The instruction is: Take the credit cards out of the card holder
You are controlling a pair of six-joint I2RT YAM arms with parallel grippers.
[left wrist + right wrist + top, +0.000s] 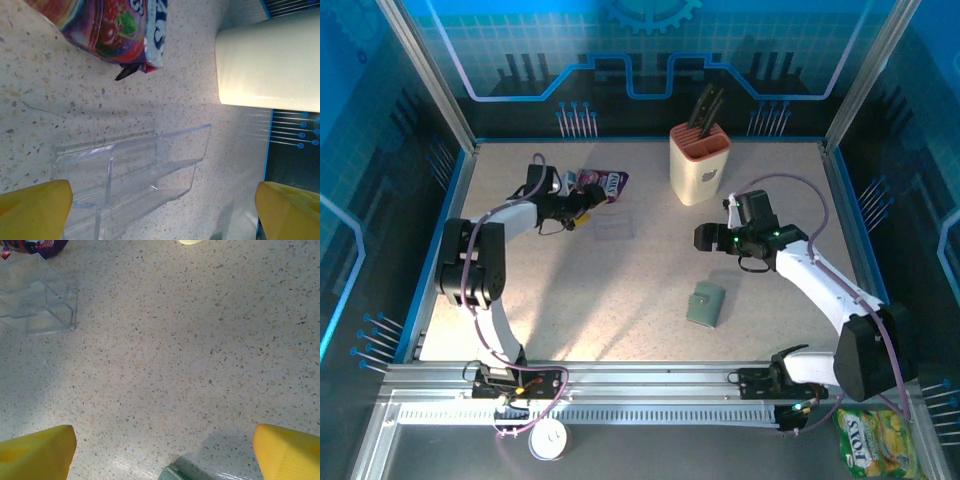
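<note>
The card holder [706, 303], a small sage-green wallet, lies folded shut on the speckled table at centre right. Its corner [184, 473] peeks in at the bottom edge of the right wrist view. The credit cards are out of view. My right gripper [704, 238] hovers just behind the wallet, apart from it. Its yellow fingertips [36, 452] stand wide open with bare table between them, so the right gripper [161, 455] holds nothing. My left gripper [578, 215] is at the back left, also open and holding nothing [160, 212], over a clear plastic stand [131, 167].
A purple snack pouch [604, 184] lies behind the left gripper, next to the clear stand [613, 228]. A beige knife block [699, 160] stands at the back centre. A yellow snack bag [876, 442] lies off the table at bottom right. Blue walls enclose the table.
</note>
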